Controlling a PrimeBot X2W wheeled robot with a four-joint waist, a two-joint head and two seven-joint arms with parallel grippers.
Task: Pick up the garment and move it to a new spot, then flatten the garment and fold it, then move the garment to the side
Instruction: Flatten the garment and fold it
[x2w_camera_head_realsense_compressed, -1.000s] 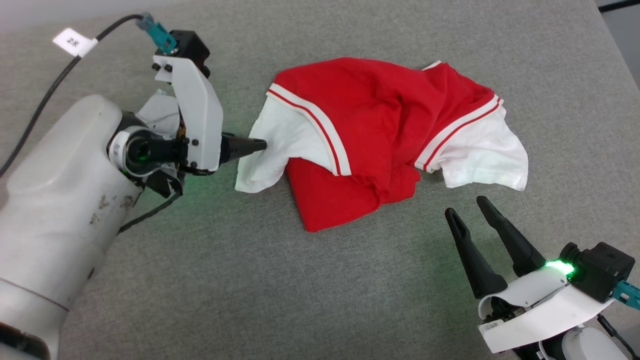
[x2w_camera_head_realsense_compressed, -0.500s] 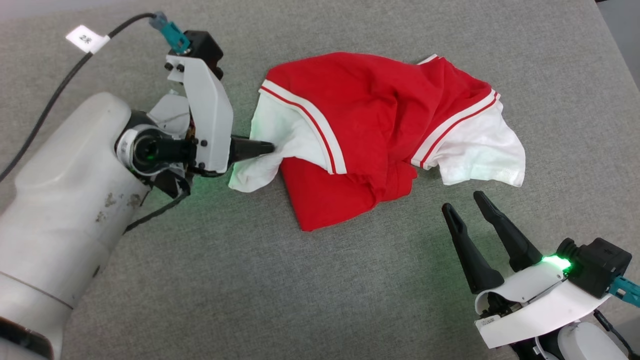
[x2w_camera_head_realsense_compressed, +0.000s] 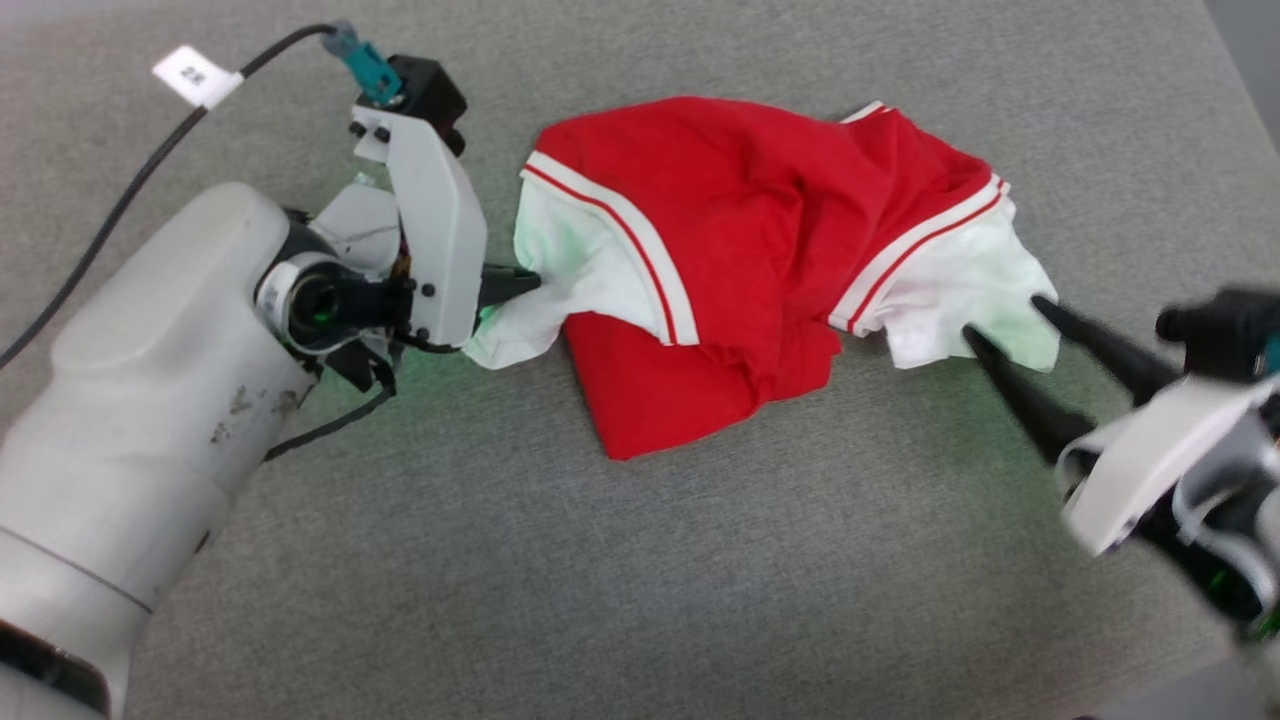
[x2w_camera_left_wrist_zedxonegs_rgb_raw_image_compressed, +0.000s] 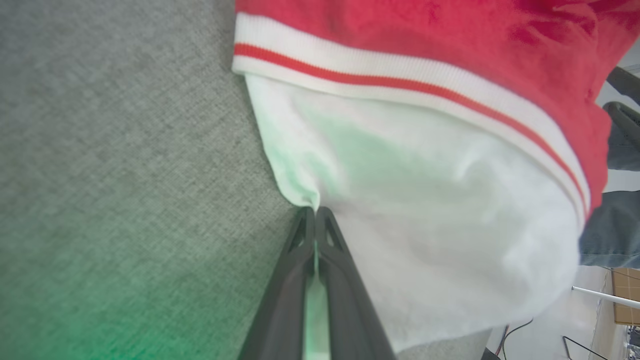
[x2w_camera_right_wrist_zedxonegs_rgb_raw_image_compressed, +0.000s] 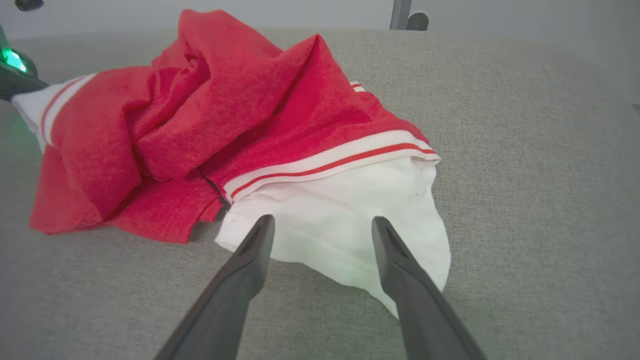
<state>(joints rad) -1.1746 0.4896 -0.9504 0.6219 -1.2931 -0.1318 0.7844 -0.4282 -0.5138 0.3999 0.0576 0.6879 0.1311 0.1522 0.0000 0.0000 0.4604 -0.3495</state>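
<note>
**While one flap is pinched, the other lies free**

Though the garment (x2w_camera_head_realsense_compressed: 740, 230) lies crumpled in the middle of the surface (x2w_camera_head_realsense_compressed: 600, 600), the head view shows the left gripper (x2w_camera_head_realsense_compressed: 520, 283) shut on its left flap (x2w_camera_head_realsense_compressed: 560, 270). The right gripper (x2w_camera_head_realsense_compressed: 1003, 318), blurred, is spread wide with its tips at the right flap (x2w_camera_head_realsense_compressed: 960, 290) and holds nothing. Bare surface spreads toward the robot. The right edge runs close by the right arm, so any carry looks safer forward than rightward.

From the left wrist, the left gripper (x2w_camera_left_wrist_zedxonegs_rgb_raw_image_compressed: 315, 212) has its fingers pressed together with only a thin nip of white hem between the tips. That grasp looks shallow, and a sharp tug against the garment (x2w_camera_left_wrist_zedxonegs_rgb_raw_image_compressed: 425, 200) could pull the cloth out.

From the right wrist, the right gripper (x2w_camera_right_wrist_zedxonegs_rgb_raw_image_compressed: 322, 222) straddles the lower hem of the right flap (x2w_camera_right_wrist_zedxonegs_rgb_raw_image_compressed: 350, 210), well open; I cannot tell whether the fingers touch the cloth. Closing here may catch just the hem's lip or slide off it. A one-sided lift would then leave the red bulk (x2w_camera_right_wrist_zedxonegs_rgb_raw_image_compressed: 200, 100) hanging twisted. Behind the garment the far edge is near, and open surface (x2w_camera_right_wrist_zedxonegs_rgb_raw_image_compressed: 525, 150) lies to this view's right.
</note>
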